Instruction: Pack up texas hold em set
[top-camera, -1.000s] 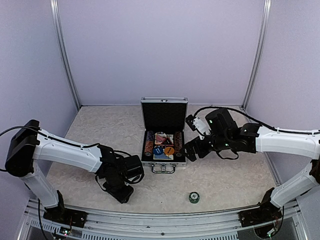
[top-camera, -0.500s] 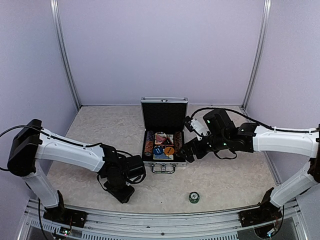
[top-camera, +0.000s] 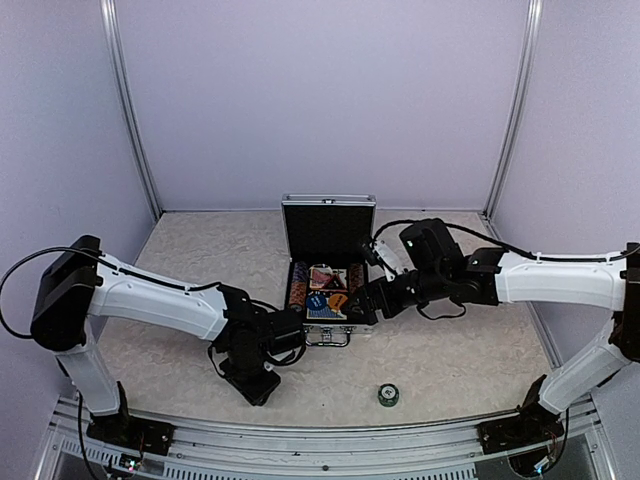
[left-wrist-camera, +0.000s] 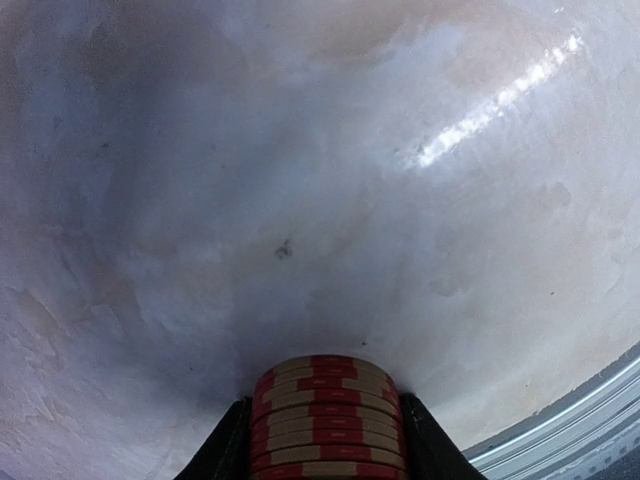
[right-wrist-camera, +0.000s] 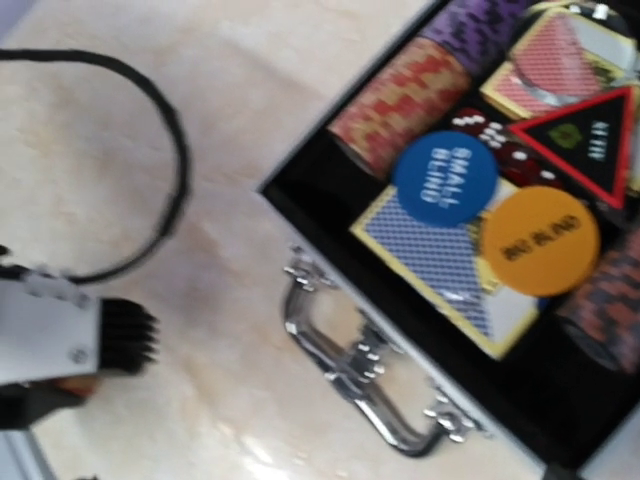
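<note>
Top external view: the left gripper (top-camera: 252, 384) hangs low over the table (top-camera: 180, 270), off the front-left corner of the open silver case (top-camera: 328, 232), so the case lies farther back and to its right. The right gripper (top-camera: 369, 300) sits at the case's right edge, jaws spread wide with nothing between them. A loose green chip stack (top-camera: 388, 395) stands well apart, near the front edge.

Left wrist view: the fingers (left-wrist-camera: 222, 452) clamp a red chip stack (left-wrist-camera: 325, 420) across its width, its axis pointing ahead at bare table. No case shows here.

Right wrist view: a chip row (right-wrist-camera: 402, 100) lies front to back beside the blue deck (right-wrist-camera: 440, 255), so the held stack probably needs laying along that line.
</note>
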